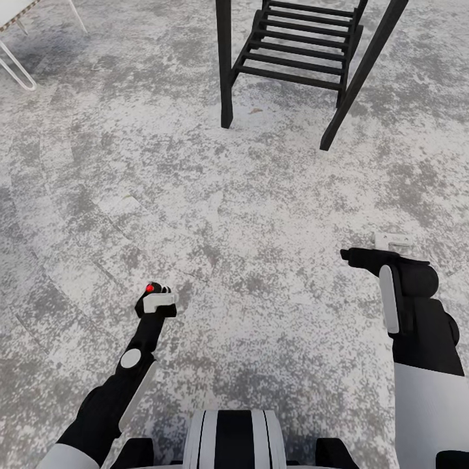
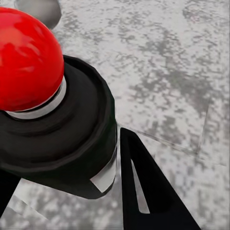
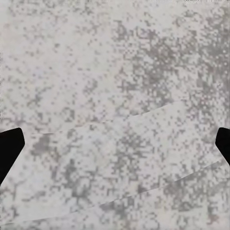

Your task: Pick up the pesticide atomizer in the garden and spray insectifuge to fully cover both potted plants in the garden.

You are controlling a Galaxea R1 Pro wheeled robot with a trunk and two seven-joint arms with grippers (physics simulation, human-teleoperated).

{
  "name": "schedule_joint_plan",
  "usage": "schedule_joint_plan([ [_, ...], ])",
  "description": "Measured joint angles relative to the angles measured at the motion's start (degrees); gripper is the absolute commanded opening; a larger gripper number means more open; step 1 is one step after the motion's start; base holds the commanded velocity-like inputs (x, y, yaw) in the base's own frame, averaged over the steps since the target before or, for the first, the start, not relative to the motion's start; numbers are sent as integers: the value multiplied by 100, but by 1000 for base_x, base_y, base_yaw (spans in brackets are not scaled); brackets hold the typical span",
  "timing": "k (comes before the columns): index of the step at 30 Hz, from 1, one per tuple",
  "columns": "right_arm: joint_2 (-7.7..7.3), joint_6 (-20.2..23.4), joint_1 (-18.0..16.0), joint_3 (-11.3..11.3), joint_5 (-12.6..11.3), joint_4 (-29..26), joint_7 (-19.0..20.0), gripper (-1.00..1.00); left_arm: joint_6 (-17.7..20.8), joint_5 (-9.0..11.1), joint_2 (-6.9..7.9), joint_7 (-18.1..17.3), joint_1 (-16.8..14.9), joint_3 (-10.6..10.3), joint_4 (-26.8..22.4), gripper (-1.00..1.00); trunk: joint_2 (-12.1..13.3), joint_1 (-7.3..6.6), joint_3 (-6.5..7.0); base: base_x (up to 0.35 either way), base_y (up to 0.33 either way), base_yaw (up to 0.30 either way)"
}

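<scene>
The slim dark-green, red-tipped pesticide atomizer (image 2: 52, 124) is clamped in the left gripper (image 1: 156, 301) at seven o'clock, carried nozzle-up for spraying (no plants visible); the right gripper (image 1: 357, 255) is held wide, unladen, over the speckled grey stone patio (image 1: 260, 195).

Head high over patio (image 1: 260, 195), wrists close (downward)

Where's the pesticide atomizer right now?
The pesticide atomizer is held in the left gripper, low on the head view's left side, over the grey stone patio, its red tip showing above the fingers.
</scene>
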Motion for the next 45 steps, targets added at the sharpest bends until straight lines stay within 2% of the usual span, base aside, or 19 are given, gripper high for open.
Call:
schedule_joint_plan([
  [3, 0, 0, 0, 1, -2, -13, 3, 100, 38, -12, -34, 57, 6, 19, -37, -100, 0, 0, 0, 0, 0, 0],
  [6, 0, 0, 0, -1, -2, -21, 1, 100, 99, -10, -61, 254, 8, 16, -125, -100, 4, -8, 66, 0, 0, 0],
  [9, 0, 5, 0, 1, -4, -23, 5, 100, 226, 24, -65, 320, 7, 21, -174, -100, 8, -16, 132, 0, 0, 0],
  [14, 0, 8, 0, -2, -10, -50, 9, 100, 472, 61, -70, 333, 10, -2, -529, -100, 15, -29, 243, 0, 0, 0],
  [17, -1, 8, 0, -3, -10, -57, 7, 100, 962, 95, -83, 294, 38, -52, -1043, -100, 19, -37, 310, 0, 0, 0],
  [19, -5, 8, -2, -3, -10, -58, 4, 100, 1432, 91, -136, 287, 42, -131, -1362, -100, 21, -42, 354, 0, 0, 0],
  [20, -6, 8, -1, -4, -10, -59, 6, 100, 1786, 91, -190, 274, 30, -167, -1498, -100, 23, -44, 377, 0, 0, 0],
  [24, -20, 9, -5, -4, -15, -102, 4, 100, 2888, 72, -352, 270, -30, -209, -1771, -100, 28, -55, 465, 0, 0, 0],
  [28, -94, 3, -8, -11, -7, -123, 1, 100, 3519, 86, -400, 268, -43, -202, -1869, -100, 33, -65, 554, 0, 0, 0],
  [34, -152, -11, -7, -14, -12, -129, 5, 100, 4011, 88, -442, 267, -19, -235, -2156, -100, 41, -80, 687, 0, 0, 0],
  [38, -157, -11, -8, -13, -13, -128, 9, 100, 4129, 95, -446, 245, 57, -273, -2308, -100, 47, -91, 775, 0, 0, 0],
  [45, -164, -9, -7, -13, -11, -122, 4, 100, 4284, 99, -396, -232, 138, -171, -2338, -100, 56, -109, 931, 0, 0, 0],
])
